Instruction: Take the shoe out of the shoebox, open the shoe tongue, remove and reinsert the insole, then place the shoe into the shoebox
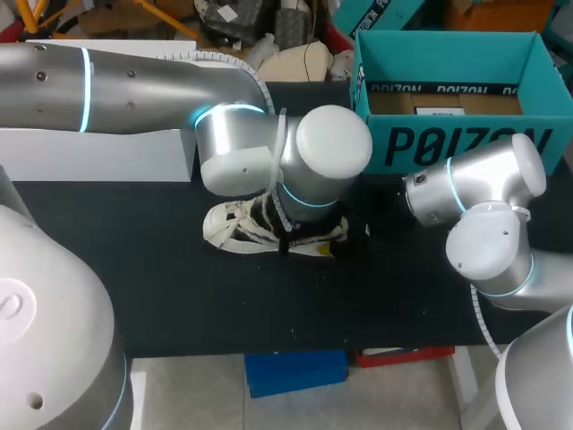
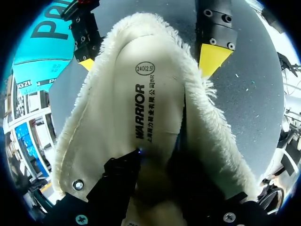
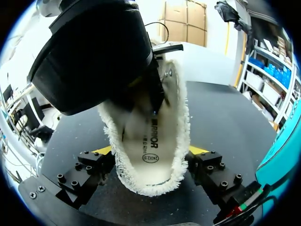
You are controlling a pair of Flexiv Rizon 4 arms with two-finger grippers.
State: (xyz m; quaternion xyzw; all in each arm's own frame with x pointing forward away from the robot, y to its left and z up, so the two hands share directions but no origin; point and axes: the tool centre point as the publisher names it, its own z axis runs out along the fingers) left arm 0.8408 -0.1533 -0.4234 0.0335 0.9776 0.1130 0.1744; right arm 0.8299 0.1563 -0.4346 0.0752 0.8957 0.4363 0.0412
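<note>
With the right gripper (image 3: 150,153) clamping the fleece-lined shoe (image 1: 235,228) at the heel from both sides, the left gripper (image 2: 157,165), its hold hidden inside, should work the insole (image 2: 150,89) slowly.

Table (image 1: 179,296): dark flat top, light specks on surface.
Mid table: shoe (image 1: 228,224), white w/ pale laces, fleecy lining; toe twd left-arm side, heel twd right-arm side.
Far right: shoebox (image 1: 466,143), teal, stands on its base, open side up; apart from shoe.
Far left: white box (image 1: 98,154), long & low, along back of table; apart from shoe.
</note>
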